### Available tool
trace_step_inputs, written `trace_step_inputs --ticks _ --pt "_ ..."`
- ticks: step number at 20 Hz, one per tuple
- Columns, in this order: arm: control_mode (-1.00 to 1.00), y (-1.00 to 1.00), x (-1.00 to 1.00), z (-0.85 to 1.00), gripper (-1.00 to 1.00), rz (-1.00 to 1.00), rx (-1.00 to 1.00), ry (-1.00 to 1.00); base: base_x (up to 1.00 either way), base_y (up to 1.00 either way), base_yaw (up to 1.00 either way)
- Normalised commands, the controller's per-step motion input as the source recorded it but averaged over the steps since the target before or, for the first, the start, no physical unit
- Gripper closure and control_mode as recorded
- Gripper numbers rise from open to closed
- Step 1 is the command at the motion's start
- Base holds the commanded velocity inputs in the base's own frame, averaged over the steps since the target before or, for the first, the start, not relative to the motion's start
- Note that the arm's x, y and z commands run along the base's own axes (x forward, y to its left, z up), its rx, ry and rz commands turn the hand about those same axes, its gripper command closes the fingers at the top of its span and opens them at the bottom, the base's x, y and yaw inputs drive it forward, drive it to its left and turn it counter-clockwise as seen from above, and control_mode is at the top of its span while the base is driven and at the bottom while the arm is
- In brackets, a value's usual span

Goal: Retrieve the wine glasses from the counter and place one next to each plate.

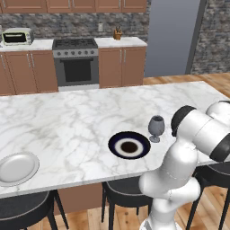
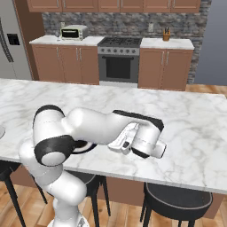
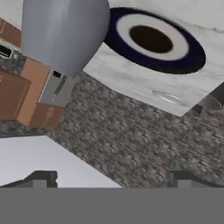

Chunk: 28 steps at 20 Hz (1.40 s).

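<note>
Marble covers the long table at the front of a kitchen with brown cabinets, a stove and a grey stone backsplash behind. On this table a wine glass stands upright just beside the right rim of a dark-rimmed plate with a pale ring and dark centre; whether its foot touches the rim cannot be told. A second, light-grey plate lies well to the left of the dark one, near the table's front edge. The white arm rises in front of the table, folds at the elbow and reaches sideways low over the marble, wrist turned so the hand looks along the surface. Its fingertips stand wide apart and hold nothing, with the glass's bowl looming large and close in the hand view. No writing can be read anywhere.
</note>
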Motion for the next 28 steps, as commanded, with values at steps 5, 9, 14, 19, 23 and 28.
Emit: trace_step_inputs --ticks 5,9,14,19,23,28 --pt "-1.00 0.17 -0.54 0.90 -1.00 -0.06 0.00 -0.01 0.00 0.00 0.00" --pt "-1.00 0.42 -0.50 0.75 -1.00 -0.07 -0.07 0.02 0.00 0.00 0.00" --pt "-1.00 0.39 -0.49 0.52 -1.00 -0.07 -0.03 0.00 0.00 0.00 0.00" --pt "-1.00 0.50 -0.54 0.38 -1.00 -0.05 0.00 0.00 0.00 0.00 0.00" --pt "-1.00 0.33 -0.58 0.44 -1.00 0.00 0.00 0.00 0.00 0.00 0.00" --pt "-1.00 0.11 -0.79 0.60 -1.00 0.00 0.00 -0.03 0.00 0.00 0.00"
